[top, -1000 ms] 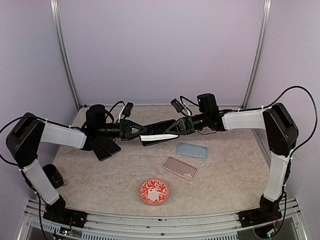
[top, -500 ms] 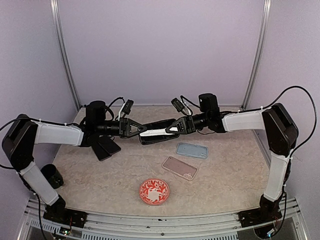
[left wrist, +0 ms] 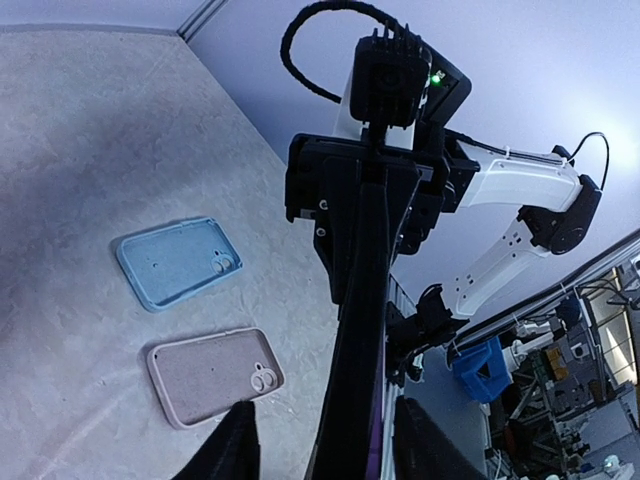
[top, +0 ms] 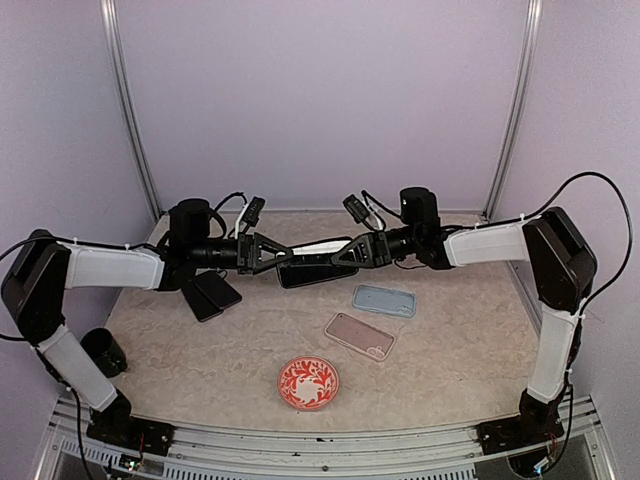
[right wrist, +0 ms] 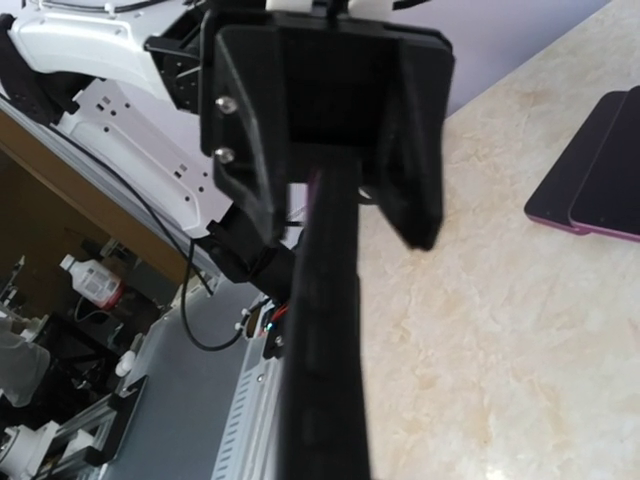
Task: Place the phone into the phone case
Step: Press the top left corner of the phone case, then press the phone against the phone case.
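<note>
Phone: a thin black slab-shaped phone [top: 315, 262] is held off the table at the far centre, spanning the gap between the two grippers. It tilts slightly, with its right end higher. Both wrist views show it edge-on [left wrist: 360, 330] [right wrist: 325, 330]. Whether a case is already on it cannot be told.
Left gripper: the left gripper [top: 275, 258] reaches in from the left and has its fingers open around the phone's left end. In the right wrist view its fingers [right wrist: 240, 150] flank that end.
Right gripper: the right gripper [top: 345, 255] reaches in from the right and is clamped on the phone's right end. In the left wrist view it [left wrist: 365, 200] straddles the far end of the phone.
Blue case: a pale blue rectangular phone case [top: 385, 300] lies flat on the table, open side up, just right of the held phone and nearer the camera.
Pink case: a pink phone case [top: 360, 335] lies flat just in front of the blue one, and the two are apart.
Table: the marbled beige tabletop [top: 200, 360] carries everything else.
Plate: a small round red-and-white patterned plate [top: 308, 382] sits near the front centre.
Dark slabs: two dark flat phone-shaped slabs [top: 210, 293] overlap under the left arm.
Cup: a black cup [top: 103, 351] stands at the left edge.
</note>
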